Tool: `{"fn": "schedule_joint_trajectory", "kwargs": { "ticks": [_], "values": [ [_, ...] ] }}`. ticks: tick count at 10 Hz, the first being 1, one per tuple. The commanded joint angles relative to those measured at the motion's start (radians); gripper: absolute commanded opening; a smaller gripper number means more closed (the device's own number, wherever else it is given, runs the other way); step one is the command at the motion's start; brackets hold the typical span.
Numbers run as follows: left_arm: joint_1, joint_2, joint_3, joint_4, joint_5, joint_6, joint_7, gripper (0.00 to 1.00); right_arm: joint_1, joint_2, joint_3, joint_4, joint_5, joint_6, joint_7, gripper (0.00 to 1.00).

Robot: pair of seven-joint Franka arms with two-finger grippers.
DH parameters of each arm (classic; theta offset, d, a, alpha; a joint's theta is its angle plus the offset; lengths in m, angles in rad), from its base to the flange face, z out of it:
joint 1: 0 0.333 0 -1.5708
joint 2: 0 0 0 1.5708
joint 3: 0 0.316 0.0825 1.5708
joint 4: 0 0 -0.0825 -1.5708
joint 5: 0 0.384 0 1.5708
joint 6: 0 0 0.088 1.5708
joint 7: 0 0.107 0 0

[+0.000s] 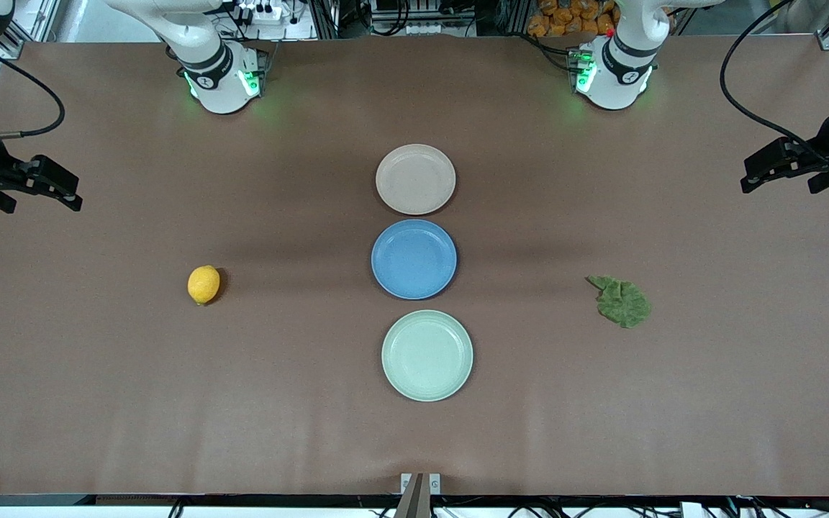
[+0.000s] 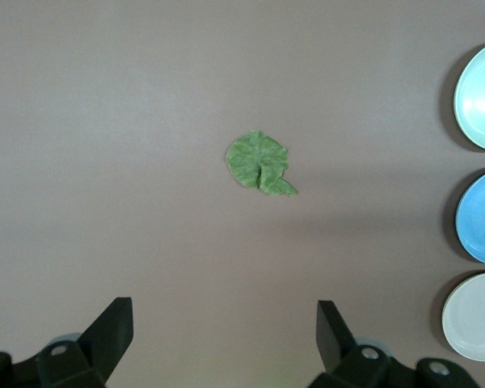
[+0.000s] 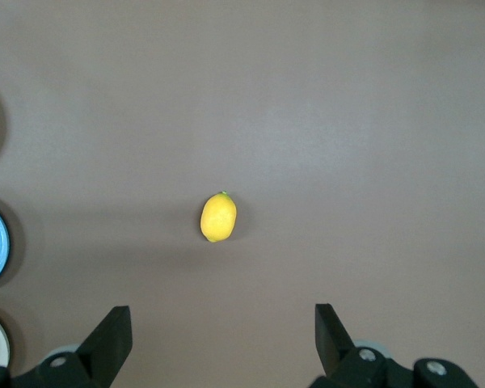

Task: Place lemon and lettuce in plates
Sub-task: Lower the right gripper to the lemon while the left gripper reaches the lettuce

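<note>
The lemon lies on the brown table toward the right arm's end; it also shows in the right wrist view. The lettuce lies flat toward the left arm's end and shows in the left wrist view. The beige-pink plate and the mint green plate stand empty in the table's middle, the mint one nearest the front camera. My right gripper is open and empty, up over the table apart from the lemon. My left gripper is open and empty, up over the table apart from the lettuce.
An empty blue plate sits between the two pale plates, all three in one row. The right gripper and the left gripper hang at the table's two ends. The arm bases stand along the edge farthest from the front camera.
</note>
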Motion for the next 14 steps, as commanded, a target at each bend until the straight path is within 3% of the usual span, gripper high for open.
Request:
{"fn": "schedule_joint_trajectory", "kwargs": {
  "ticks": [1, 5, 7, 10, 12, 14],
  "values": [
    [0.003, 0.013, -0.002, 0.021, 0.017, 0.01, 0.001, 1.0, -0.006, -0.025, 0.004, -0.022, 0.013, 0.012, -0.007, 1.0],
    [0.008, 0.045, -0.002, 0.015, 0.016, 0.012, 0.006, 1.0, -0.001, 0.015, 0.004, -0.028, 0.022, 0.015, -0.008, 1.0],
    [0.0, 0.096, -0.006, -0.031, 0.011, 0.016, 0.004, 1.0, 0.014, 0.081, 0.004, -0.063, 0.07, 0.113, -0.008, 1.0],
    [0.005, 0.101, -0.006, -0.245, 0.005, 0.221, 0.003, 1.0, 0.019, 0.186, 0.008, -0.238, 0.078, 0.39, -0.008, 1.0],
    [-0.003, 0.117, -0.006, -0.401, 0.005, 0.412, 0.003, 1.0, 0.014, 0.277, 0.003, -0.252, 0.076, 0.399, -0.004, 1.0],
    [-0.007, 0.221, -0.006, -0.419, 0.008, 0.502, 0.003, 1.0, 0.004, 0.337, 0.003, -0.278, 0.079, 0.405, 0.005, 1.0]
  ]
}}
